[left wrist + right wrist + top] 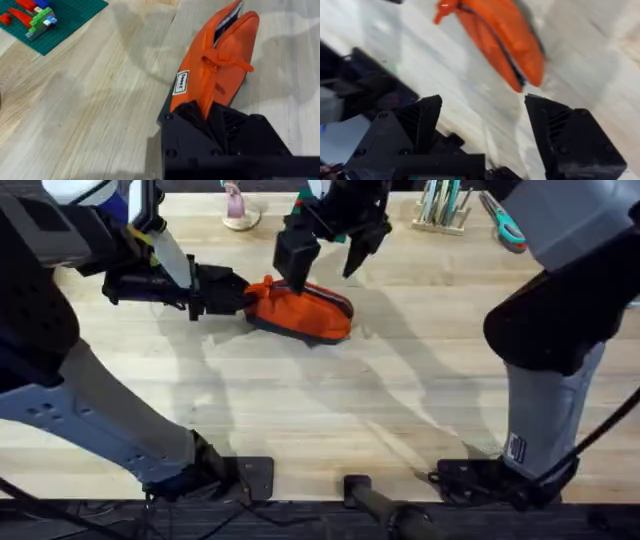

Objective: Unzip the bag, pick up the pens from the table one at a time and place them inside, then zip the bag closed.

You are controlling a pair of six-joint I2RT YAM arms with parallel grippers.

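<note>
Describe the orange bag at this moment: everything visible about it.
The bag is an elongated orange fabric pouch with a dark base, lying on the table in its far middle part. A small white label sits on one side. Its zipper runs lengthwise, with a red-orange pull lying across it; the far end gapes slightly, showing something dark inside. The left gripper is shut on its near end. The right gripper hovers open above it, not touching.

My black left gripper [210, 112] is clamping the orange bag [300, 308], which is showing a dark grey base, a white label with dark lettering and an orange pull. My black right gripper [330, 258] is hovering, jaws apart, over the pale, plank-seamed wooden table [330, 410].
</note>
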